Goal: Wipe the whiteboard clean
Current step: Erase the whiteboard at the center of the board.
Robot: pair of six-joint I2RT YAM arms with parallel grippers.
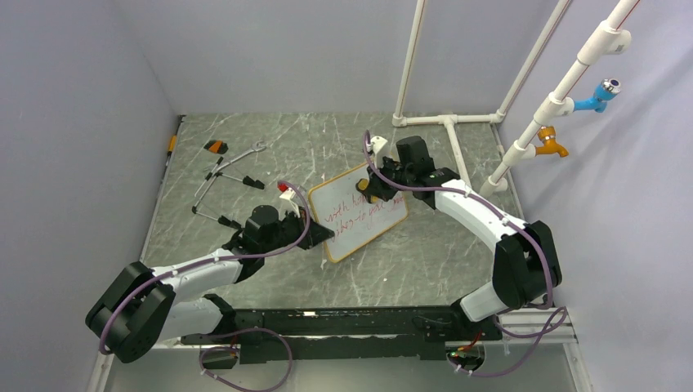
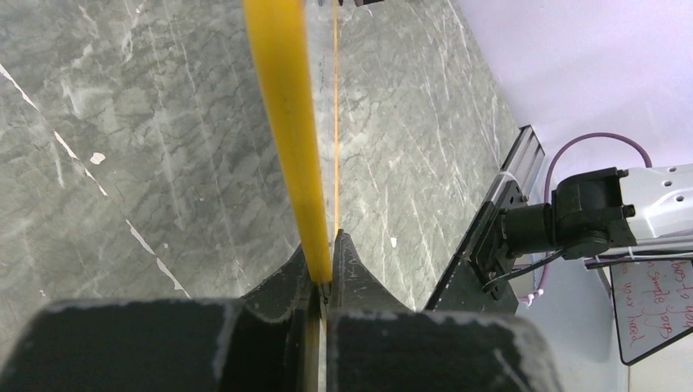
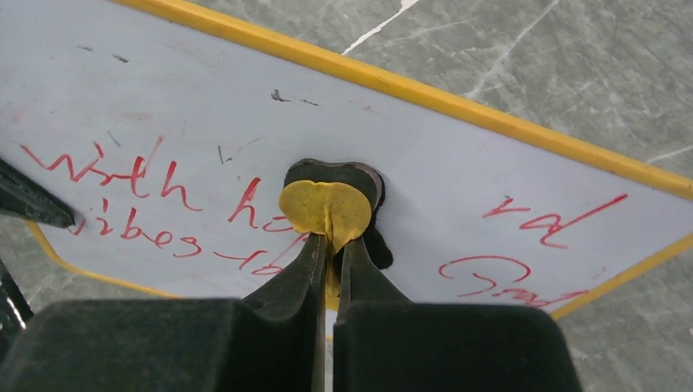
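Held above the table (image 1: 458, 261), the whiteboard (image 1: 355, 219) has a yellow frame and red handwriting, partly hidden. Left gripper (image 2: 328, 249) jaws pinch its frame; right gripper (image 3: 331, 249) jaws pinch a yellow pad (image 3: 325, 208).

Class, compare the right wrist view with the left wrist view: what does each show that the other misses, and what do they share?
Right wrist only: the whiteboard's face with red writing, and a yellow pad pinched in the right tool, against it. Left wrist only: the board's yellow frame edge-on, clamped in the left tool, plus the right arm's base. Both: the board, the marble table, a shut tool.
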